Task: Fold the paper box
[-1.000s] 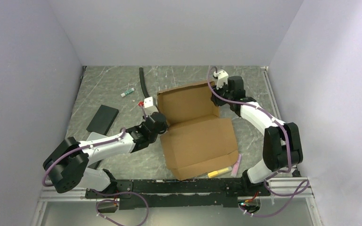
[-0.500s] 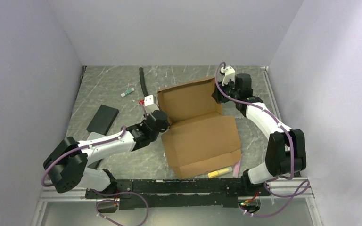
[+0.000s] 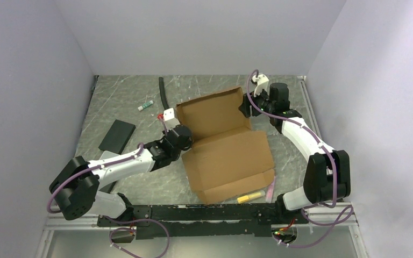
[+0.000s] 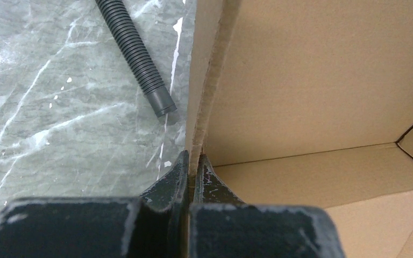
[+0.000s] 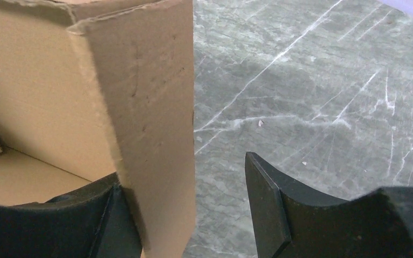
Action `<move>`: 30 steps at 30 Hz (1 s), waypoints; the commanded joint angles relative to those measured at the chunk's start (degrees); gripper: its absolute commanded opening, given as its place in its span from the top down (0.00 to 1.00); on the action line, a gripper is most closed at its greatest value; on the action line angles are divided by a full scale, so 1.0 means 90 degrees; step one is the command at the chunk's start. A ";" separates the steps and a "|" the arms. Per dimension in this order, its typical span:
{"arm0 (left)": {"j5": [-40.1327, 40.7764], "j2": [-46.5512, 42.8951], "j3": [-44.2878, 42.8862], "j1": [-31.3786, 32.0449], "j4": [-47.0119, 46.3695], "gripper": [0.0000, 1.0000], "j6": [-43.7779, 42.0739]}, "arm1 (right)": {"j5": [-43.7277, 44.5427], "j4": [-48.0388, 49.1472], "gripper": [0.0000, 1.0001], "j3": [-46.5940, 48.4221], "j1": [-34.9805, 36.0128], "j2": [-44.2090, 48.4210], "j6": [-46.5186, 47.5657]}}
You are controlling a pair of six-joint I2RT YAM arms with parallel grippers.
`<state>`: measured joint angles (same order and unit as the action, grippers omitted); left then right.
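While left gripper (image 4: pixel 192 164) pinches paper box (image 4: pixel 312 80) wall, right gripper (image 5: pixel 183 172) gapes astride opposite flap.

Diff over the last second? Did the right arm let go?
Right end effector opened, letting go of the paper box side flap, and that arm rose a little. Left end effector stayed pinched on the opposite wall; the box barely shifted.

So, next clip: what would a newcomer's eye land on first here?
The brown paper box in the middle of the table, half raised, with its far panel standing up. The left gripper is shut on the box's left wall, while the right gripper stands open around the upright flap at the far right corner. A black ribbed hose lies on the table just left of the box.
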<state>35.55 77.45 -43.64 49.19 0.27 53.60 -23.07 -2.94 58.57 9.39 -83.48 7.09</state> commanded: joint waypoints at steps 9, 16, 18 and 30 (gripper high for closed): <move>0.0186 0.0072 -0.0595 0.0051 0.0174 1.00 0.0263 | 0.0799 0.0522 0.42 0.0334 0.0136 0.0010 -0.0106; 0.0247 0.0160 -0.0830 0.0096 0.0524 1.00 0.0402 | 0.1681 0.0589 0.64 0.0495 0.0252 -0.0173 0.0023; 0.0250 0.0204 -0.0875 0.0094 0.0575 1.00 0.0451 | 0.1971 0.0594 0.84 0.0500 0.0305 -0.0200 0.0121; 0.0060 0.0409 -0.1143 0.0148 0.0764 1.00 0.0683 | 0.2811 0.0444 0.96 0.0539 0.0823 -0.0623 0.0586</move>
<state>35.62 81.65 -51.24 50.06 7.07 57.71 0.60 0.14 61.25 17.47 -88.44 10.81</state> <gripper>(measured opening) 0.034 0.043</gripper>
